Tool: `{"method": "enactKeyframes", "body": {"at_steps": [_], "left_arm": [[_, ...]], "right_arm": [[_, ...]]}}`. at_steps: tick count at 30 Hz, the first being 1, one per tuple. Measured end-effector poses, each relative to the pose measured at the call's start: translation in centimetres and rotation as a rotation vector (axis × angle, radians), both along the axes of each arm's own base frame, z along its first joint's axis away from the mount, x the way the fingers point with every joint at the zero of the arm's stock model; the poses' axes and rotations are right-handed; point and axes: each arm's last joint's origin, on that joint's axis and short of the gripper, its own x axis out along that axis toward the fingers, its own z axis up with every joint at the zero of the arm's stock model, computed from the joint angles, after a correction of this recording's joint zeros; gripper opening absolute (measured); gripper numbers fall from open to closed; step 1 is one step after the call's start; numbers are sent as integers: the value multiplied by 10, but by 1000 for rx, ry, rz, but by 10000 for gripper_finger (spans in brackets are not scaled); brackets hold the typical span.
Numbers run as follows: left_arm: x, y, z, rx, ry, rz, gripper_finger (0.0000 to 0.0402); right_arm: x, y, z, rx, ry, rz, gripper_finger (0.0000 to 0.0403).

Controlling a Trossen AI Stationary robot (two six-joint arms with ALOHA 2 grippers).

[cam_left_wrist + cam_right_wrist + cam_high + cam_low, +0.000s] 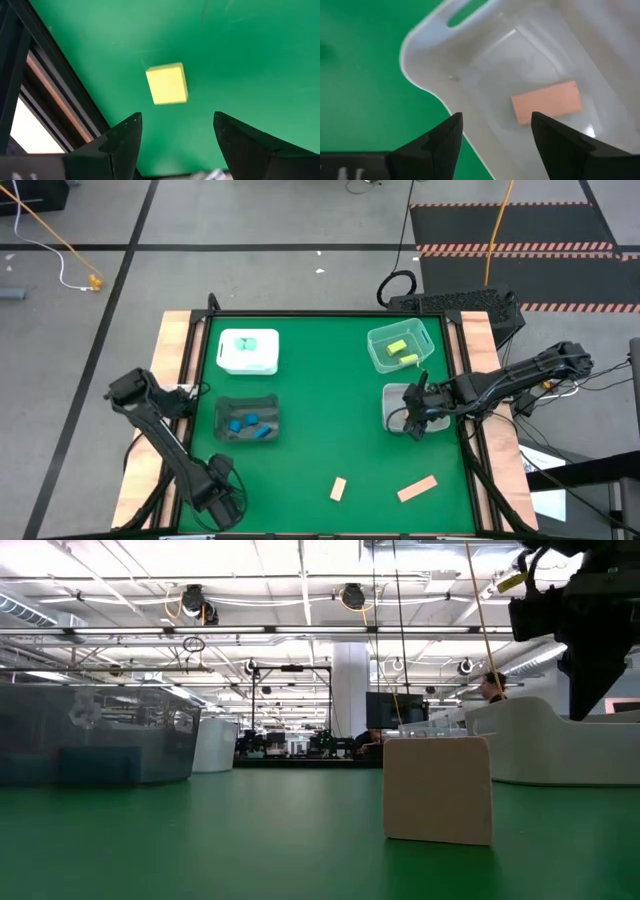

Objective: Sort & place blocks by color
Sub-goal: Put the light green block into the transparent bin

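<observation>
Right tool (492, 137) hovers over the white tray (435, 45) at the desk's right side, jaws apart, gripping nothing; a tan-peach bar (547, 101) lies flat inside that tray. Left tool (175, 135) sits at the desk's near-left corner, jaws apart and empty, a yellow-green cube (167, 84) on the green desk (330, 410) just ahead of it. Two tan-peach blocks (338, 489) (417, 490) lie loose near the front edge. Blue blocks (250, 426) in the grey tray, yellow-green blocks (401, 350) in the clear tray, teal-green block (247, 345) in the back-left white tray.
</observation>
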Motion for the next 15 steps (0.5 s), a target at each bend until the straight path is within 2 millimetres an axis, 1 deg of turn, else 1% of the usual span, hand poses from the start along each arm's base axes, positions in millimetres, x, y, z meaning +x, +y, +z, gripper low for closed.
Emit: {"method": "enactKeyframes", "body": {"at_steps": [8, 13, 15], "left_arm": [[4, -3, -27, 42, 70, -101, 246], [1, 5, -43, 36, 93, -86, 246], [0, 7, -49, 7, 93, -83, 246]], "right_arm": [[7, 2, 3, 21, -76, 1, 228], [8, 2, 3, 25, -87, 1, 228], [8, 2, 3, 28, -92, 1, 228]]}}
